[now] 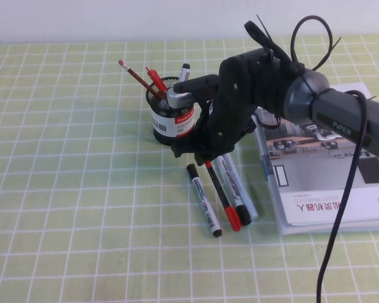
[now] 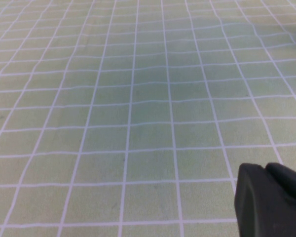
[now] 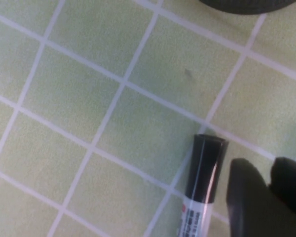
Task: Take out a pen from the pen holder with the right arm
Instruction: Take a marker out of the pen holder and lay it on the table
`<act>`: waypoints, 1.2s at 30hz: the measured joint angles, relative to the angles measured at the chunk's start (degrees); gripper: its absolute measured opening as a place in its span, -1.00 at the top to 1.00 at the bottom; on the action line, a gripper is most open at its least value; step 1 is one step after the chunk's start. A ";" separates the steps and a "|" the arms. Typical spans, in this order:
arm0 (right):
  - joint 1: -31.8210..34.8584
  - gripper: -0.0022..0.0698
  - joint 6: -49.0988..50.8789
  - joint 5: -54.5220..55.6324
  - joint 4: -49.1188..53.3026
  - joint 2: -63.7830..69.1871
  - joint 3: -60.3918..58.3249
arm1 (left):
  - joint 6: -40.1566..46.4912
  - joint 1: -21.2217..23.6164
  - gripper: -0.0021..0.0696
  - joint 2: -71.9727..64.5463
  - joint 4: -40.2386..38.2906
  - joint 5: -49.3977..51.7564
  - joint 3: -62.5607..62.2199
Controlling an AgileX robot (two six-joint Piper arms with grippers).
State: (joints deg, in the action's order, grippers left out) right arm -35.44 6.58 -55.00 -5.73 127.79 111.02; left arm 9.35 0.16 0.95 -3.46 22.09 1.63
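Note:
A black mesh pen holder (image 1: 170, 117) stands on the checked cloth with red pens (image 1: 136, 76) and a black-tipped pen (image 1: 184, 71) in it. Right in front of it my right gripper (image 1: 199, 153) hangs low over the cloth. Four pens lie there side by side: two white markers with black caps (image 1: 204, 201), a red-and-black pen (image 1: 222, 197) and a clear pen (image 1: 237, 192). In the right wrist view one marker's black cap (image 3: 203, 170) lies beside my right gripper (image 3: 270, 165), whose fingers stand almost together with nothing seen between them. My left gripper (image 2: 266, 170) is shut over bare cloth, outside the high view.
A booklet (image 1: 328, 170) lies to the right of the pens, under my right arm, with a bluish pen (image 1: 265, 158) along its left edge. The arm's black cable (image 1: 341, 214) loops down over the booklet. The holder's base (image 3: 246, 4) shows in the right wrist view.

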 joint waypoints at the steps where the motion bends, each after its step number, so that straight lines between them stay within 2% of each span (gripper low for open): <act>1: 0.00 0.73 0.00 0.00 0.00 0.12 0.00 | 0.00 0.00 0.96 0.00 0.00 0.00 0.00; 6: 0.00 0.51 0.00 0.20 0.10 0.44 0.00 | 0.00 0.00 0.96 0.00 0.00 0.00 0.00; 15: 0.00 0.47 0.00 -1.65 0.35 -0.89 0.00 | 0.00 0.00 0.96 0.00 0.00 0.00 0.00; 17: 0.00 0.54 0.00 -4.23 1.39 -3.08 0.00 | 0.00 0.00 0.96 0.00 0.00 0.00 0.00; 21: -0.12 0.84 0.00 -8.09 3.57 -9.76 -1.05 | 0.00 0.00 0.96 0.00 0.00 0.00 0.00; 24: -0.12 0.94 0.00 -7.25 4.04 -17.34 -6.36 | 0.00 0.00 0.96 0.00 0.00 0.00 0.00; 30: -0.12 0.97 0.67 -1.87 5.15 -33.46 -23.74 | 0.00 0.00 0.96 0.00 0.00 0.00 0.00; 36: -0.12 0.97 0.84 -0.96 5.28 -49.95 -37.78 | 0.00 0.00 0.96 0.00 0.00 0.00 0.00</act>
State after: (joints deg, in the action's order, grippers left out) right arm -35.56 7.42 -55.96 -0.45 77.84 73.25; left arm 9.35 0.16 0.95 -3.46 22.09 1.63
